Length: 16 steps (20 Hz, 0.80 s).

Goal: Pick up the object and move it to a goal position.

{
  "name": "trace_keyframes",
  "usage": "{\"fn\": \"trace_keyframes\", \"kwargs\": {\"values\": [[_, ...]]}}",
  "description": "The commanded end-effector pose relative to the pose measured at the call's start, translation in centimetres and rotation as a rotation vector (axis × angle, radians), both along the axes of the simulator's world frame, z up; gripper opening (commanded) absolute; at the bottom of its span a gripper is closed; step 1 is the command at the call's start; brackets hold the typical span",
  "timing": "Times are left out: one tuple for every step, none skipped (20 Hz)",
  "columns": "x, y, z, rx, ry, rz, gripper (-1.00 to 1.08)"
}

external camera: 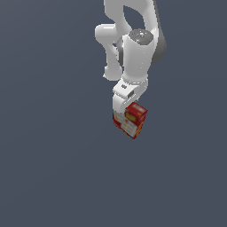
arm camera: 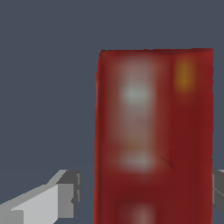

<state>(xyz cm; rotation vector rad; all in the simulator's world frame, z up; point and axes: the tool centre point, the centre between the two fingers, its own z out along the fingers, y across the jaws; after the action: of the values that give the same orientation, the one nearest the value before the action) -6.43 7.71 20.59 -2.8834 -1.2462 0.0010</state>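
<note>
Fingers (arm camera: 52, 201) of the gripper (arm camera: 144, 197) flank the carton (arm camera: 153, 140), one at 8 o'clock clear of its side; contact cannot be confirmed. Carton sits below the arm (external camera: 135, 53). Judged light, rigid, slick; grip the narrow side faces.

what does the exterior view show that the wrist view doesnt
Only the exterior view shows the white robot arm and the whole gripper over the dark grey surface. Only the wrist view shows both grey fingertips flanking the carton, one with a visible gap. Both show the small red rectangular carton with pale printed panels.
</note>
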Motion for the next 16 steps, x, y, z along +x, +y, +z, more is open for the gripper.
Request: {"fn": "trace_keyframes", "kwargs": {"values": [[0.01, 0.02, -0.88, 0.000, -0.001, 0.001, 1.00], [0.04, 0.01, -1.10, 0.000, -0.001, 0.001, 1.00], [0.07, 0.01, -1.26, 0.000, -0.001, 0.001, 1.00], [0.09, 0.00, -1.35, 0.000, -0.001, 0.001, 1.00], [0.10, 0.00, -1.38, 0.000, -0.001, 0.001, 1.00], [0.10, 0.00, -1.38, 0.000, -0.001, 0.001, -1.00], [0.10, 0.00, -1.38, 0.000, -0.001, 0.001, -1.00], [0.10, 0.00, -1.38, 0.000, -0.001, 0.001, -1.00], [0.10, 0.00, -1.38, 0.000, -0.001, 0.001, -1.00], [0.10, 0.00, -1.38, 0.000, -0.001, 0.001, -1.00], [0.10, 0.00, -1.38, 0.000, -0.001, 0.001, -1.00], [0.10, 0.00, -1.38, 0.000, -0.001, 0.001, -1.00], [0.10, 0.00, -1.38, 0.000, -0.001, 0.001, -1.00], [0.10, 0.00, -1.38, 0.000, -0.001, 0.001, -1.00], [0.10, 0.00, -1.38, 0.000, -0.001, 0.001, -1.00], [0.11, -0.04, -1.26, 0.000, -0.002, 0.001, -1.00]]}}
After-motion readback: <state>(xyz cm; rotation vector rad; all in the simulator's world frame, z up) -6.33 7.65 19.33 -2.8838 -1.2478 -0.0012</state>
